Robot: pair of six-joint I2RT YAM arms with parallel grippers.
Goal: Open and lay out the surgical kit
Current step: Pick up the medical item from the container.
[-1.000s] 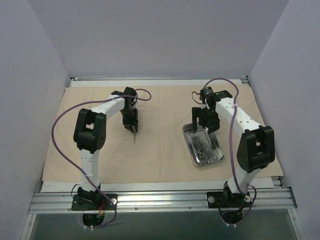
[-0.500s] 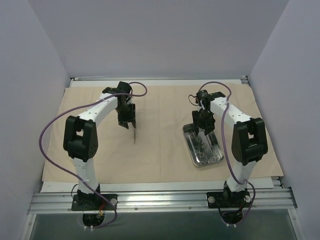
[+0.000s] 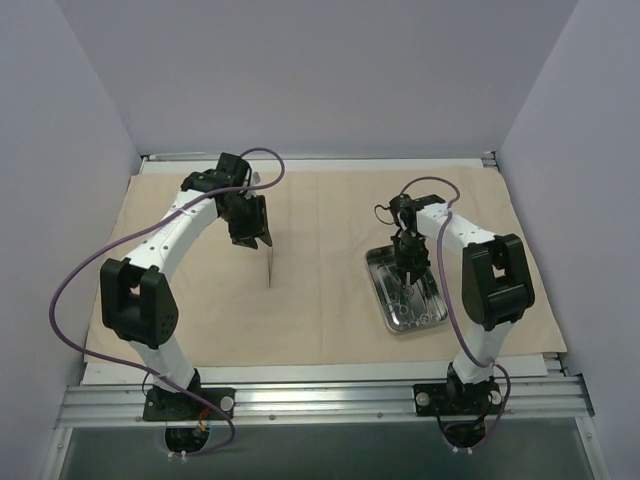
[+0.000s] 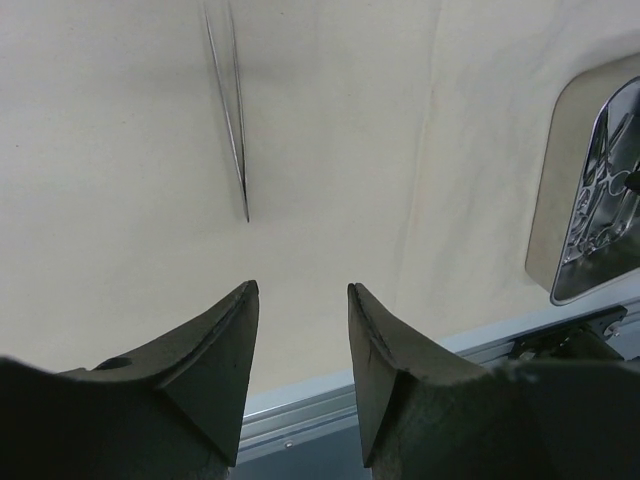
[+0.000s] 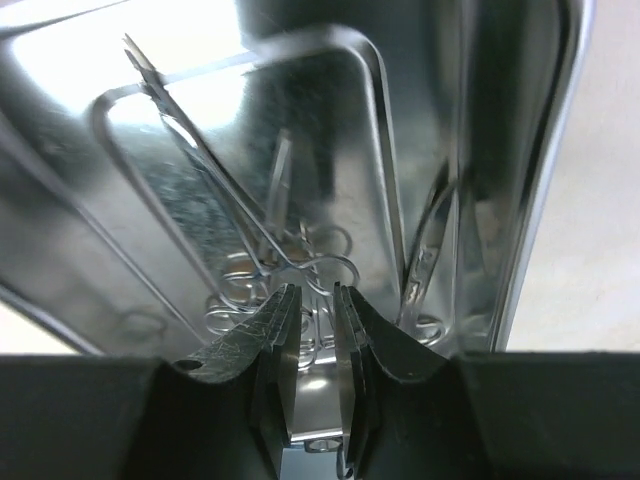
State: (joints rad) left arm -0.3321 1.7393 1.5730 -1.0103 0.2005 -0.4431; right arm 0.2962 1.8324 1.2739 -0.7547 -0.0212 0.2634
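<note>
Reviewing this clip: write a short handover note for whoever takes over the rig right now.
Left gripper: open, empty, above the large beige wrapping cloth.
Right gripper: down inside the small shiny rectangular steel tray, fingers nearly together over the ring handles. A grip cannot be confirmed.
Done: the cloth is spread flat, and one pair of thin silver tweezers lies on it, left of the tray.
Left: lay out the thin silver ring-handled instruments from the tray on the cloth.

The table [image 3: 330,373] is covered almost wholly by the beige wrapping cloth [image 3: 320,300], which is spread flat and faintly creased. A narrow white strip is left bare along the near edge; the far edge shows one too.
</note>
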